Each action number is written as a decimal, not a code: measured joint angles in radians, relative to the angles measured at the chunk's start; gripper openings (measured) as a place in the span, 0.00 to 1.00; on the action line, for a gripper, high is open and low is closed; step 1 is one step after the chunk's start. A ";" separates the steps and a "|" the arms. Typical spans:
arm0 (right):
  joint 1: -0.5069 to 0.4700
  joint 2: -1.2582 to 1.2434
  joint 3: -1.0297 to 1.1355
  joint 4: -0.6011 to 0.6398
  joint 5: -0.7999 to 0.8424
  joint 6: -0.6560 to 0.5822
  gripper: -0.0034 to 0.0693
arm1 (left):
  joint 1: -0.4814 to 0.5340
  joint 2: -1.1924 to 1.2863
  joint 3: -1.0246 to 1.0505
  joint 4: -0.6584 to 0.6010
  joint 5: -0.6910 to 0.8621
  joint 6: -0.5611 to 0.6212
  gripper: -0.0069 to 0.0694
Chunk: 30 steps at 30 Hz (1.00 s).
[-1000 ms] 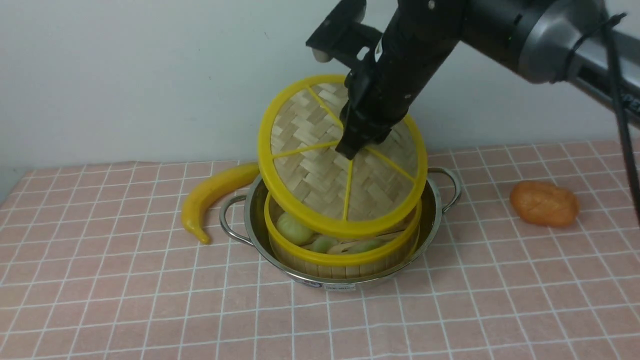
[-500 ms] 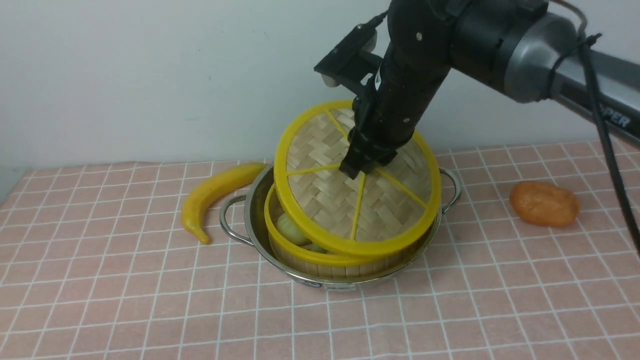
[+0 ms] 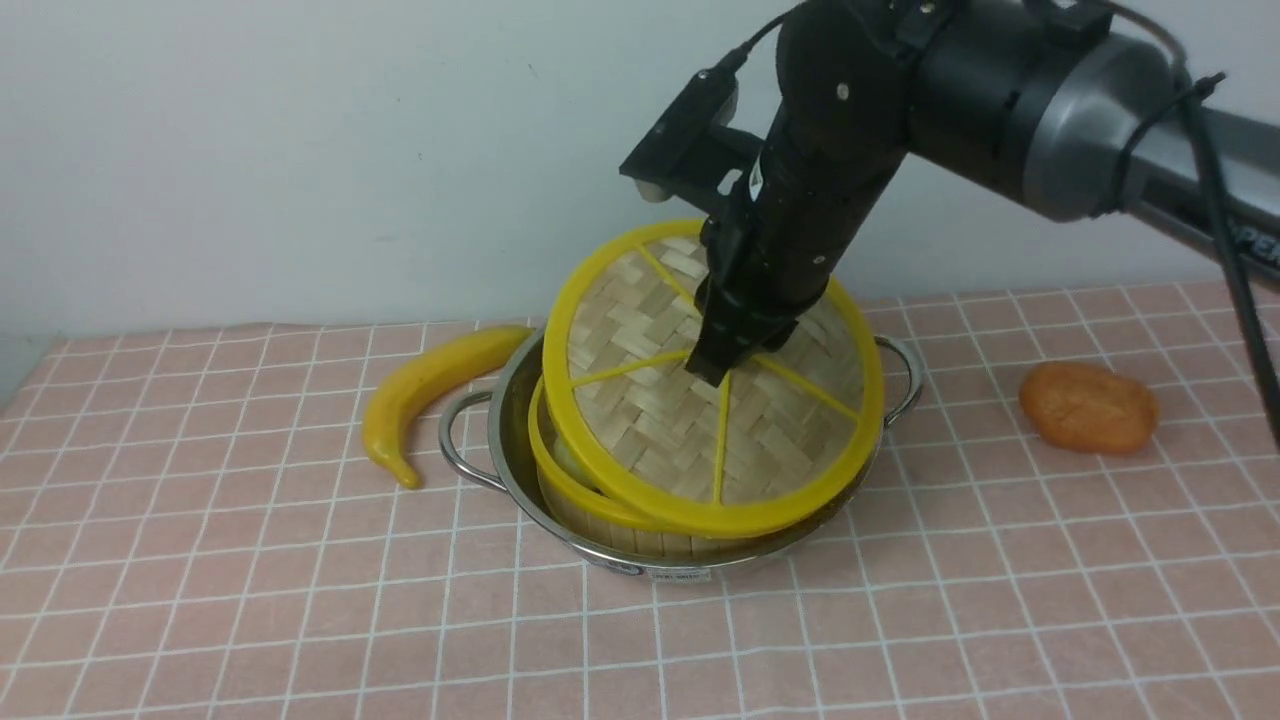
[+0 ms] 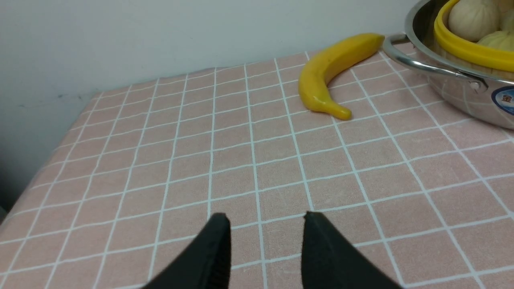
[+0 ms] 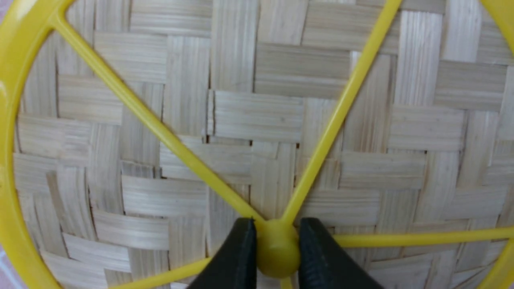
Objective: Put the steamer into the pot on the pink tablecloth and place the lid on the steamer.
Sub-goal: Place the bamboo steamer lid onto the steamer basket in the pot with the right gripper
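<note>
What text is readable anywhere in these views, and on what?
Looks like "金", rest cut off: blue round sticker on the pot, left wrist view.
White label on the pot's side, front view: too small to read.
White lettering on the right arm: cut by the picture's edge, unreadable.
White sticker on the right wrist: too small to read.
</note>
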 joint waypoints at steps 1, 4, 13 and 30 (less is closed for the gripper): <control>0.011 0.012 0.000 0.000 -0.030 -0.013 0.25 | 0.000 0.000 0.000 0.000 0.000 0.000 0.41; 0.020 0.022 -0.002 0.000 -0.043 -0.020 0.25 | 0.000 0.000 0.000 0.000 0.000 0.000 0.41; 0.022 0.042 -0.009 -0.026 -0.090 -0.037 0.25 | 0.000 0.000 0.000 0.000 0.000 0.000 0.41; 0.022 0.048 -0.009 -0.051 -0.123 -0.037 0.25 | 0.000 0.000 0.000 0.000 0.000 0.000 0.41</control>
